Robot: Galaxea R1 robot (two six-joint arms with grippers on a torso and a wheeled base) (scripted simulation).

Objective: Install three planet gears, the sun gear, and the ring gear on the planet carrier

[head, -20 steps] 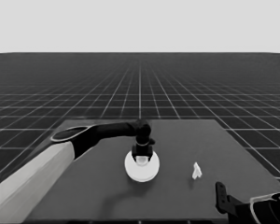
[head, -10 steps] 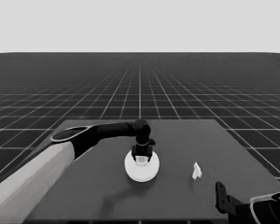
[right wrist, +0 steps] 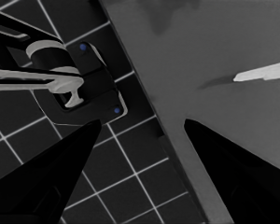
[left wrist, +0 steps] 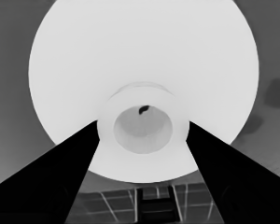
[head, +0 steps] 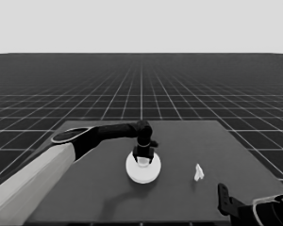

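A single white round part [head: 143, 170] lies at the table's middle; by its thick rim and raised hub I take it for the larger round part [left wrist: 144, 56]. My left gripper [head: 144, 159] points straight down at its centre. In the left wrist view the two fingers of the left gripper [left wrist: 141, 123] press against both sides of the hub [left wrist: 142, 100] around the centre hole. The gears and the smaller round part are hidden. My right gripper [head: 224, 200] is parked at the lower right corner, and in its own wrist view the right gripper [right wrist: 143, 121] stands open on nothing.
A thin white piece [head: 198, 173] lies on the table right of the round part, also seen as the thin white piece [right wrist: 263, 71] from the right wrist. Dark machinery with blue lights [right wrist: 79, 79] hangs past the table's edge [right wrist: 177, 149].
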